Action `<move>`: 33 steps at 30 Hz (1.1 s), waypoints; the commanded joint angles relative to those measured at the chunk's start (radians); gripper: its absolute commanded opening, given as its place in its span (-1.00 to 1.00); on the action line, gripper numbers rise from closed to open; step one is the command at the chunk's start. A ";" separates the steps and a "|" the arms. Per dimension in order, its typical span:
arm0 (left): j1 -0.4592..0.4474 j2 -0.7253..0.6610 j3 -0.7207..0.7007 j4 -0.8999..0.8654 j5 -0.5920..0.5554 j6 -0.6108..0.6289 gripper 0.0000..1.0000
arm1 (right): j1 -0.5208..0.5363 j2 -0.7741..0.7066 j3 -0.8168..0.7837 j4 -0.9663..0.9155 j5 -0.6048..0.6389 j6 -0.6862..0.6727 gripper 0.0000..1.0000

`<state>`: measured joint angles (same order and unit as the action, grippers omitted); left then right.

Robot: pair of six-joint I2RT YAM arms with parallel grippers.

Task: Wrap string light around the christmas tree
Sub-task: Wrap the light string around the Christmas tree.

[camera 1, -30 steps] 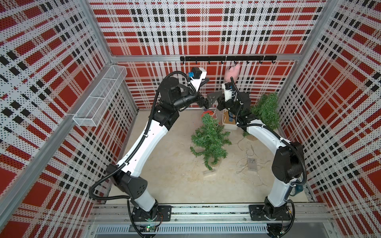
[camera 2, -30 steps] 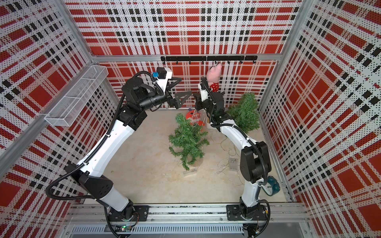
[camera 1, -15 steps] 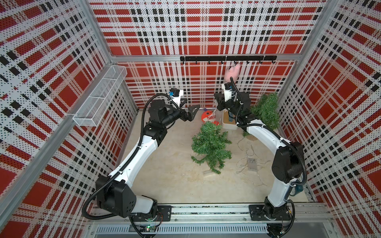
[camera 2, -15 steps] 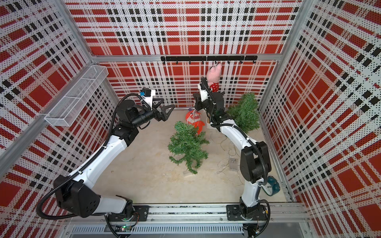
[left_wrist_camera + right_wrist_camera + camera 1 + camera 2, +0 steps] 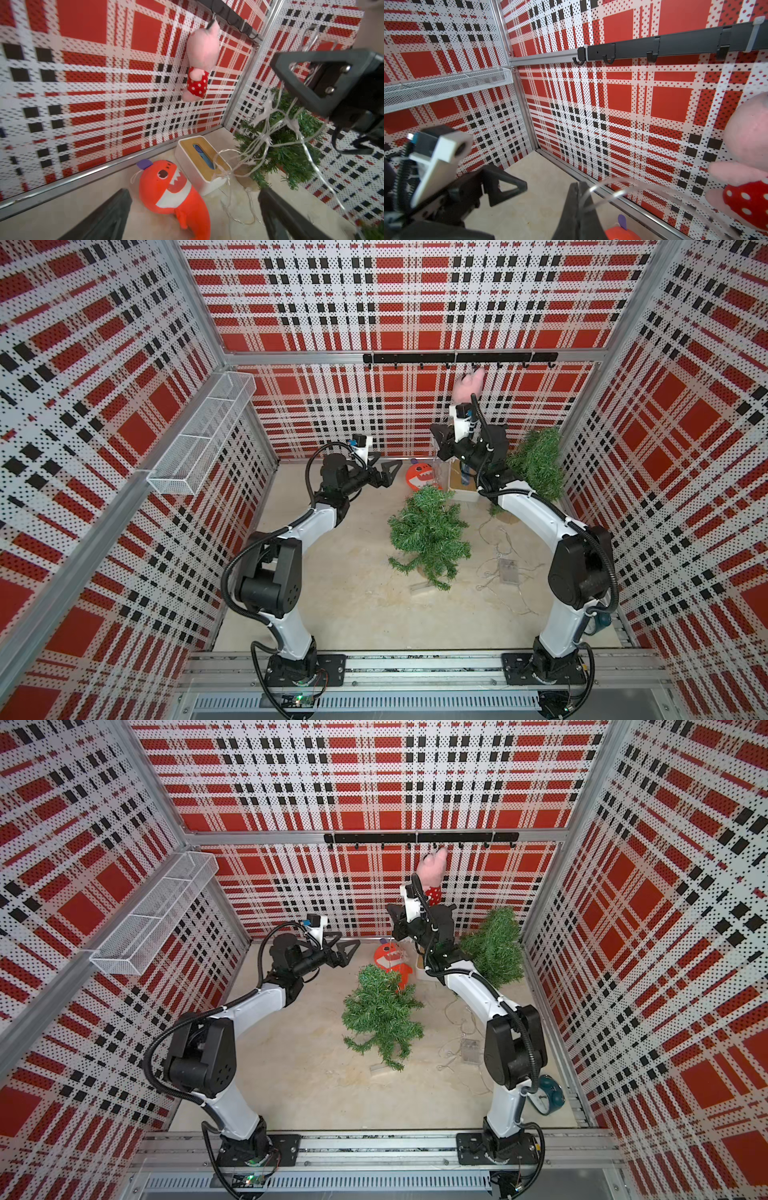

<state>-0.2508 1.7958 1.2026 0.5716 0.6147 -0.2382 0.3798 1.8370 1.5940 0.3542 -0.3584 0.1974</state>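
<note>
Clear-wire string light (image 5: 268,135): right hand (image 5: 441,438) clenched on a strand, raised near the back wall. The rest trails onto worktop (image 5: 353,593) beside christmas tree (image 5: 428,535). Left hand (image 5: 384,475) released, empty, left of tree.

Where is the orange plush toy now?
In both top views the orange plush toy lies on the floor by the back wall, beside the white tissue box.
</note>
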 commanded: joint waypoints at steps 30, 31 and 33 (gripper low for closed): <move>-0.089 0.330 0.391 0.411 0.292 -0.382 -0.83 | -0.015 -0.073 -0.080 0.196 -0.125 0.216 -0.86; -0.076 0.319 0.384 0.431 0.279 -0.406 -0.93 | -0.018 -0.083 -0.090 0.188 -0.118 0.222 -0.75; -0.056 0.302 0.384 0.441 0.254 -0.423 -1.00 | -0.022 -0.105 -0.113 0.172 -0.107 0.229 -0.48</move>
<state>-0.3462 2.1551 1.5932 0.9192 0.8841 -0.5838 0.3714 1.7988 1.4994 0.5426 -0.4835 0.4175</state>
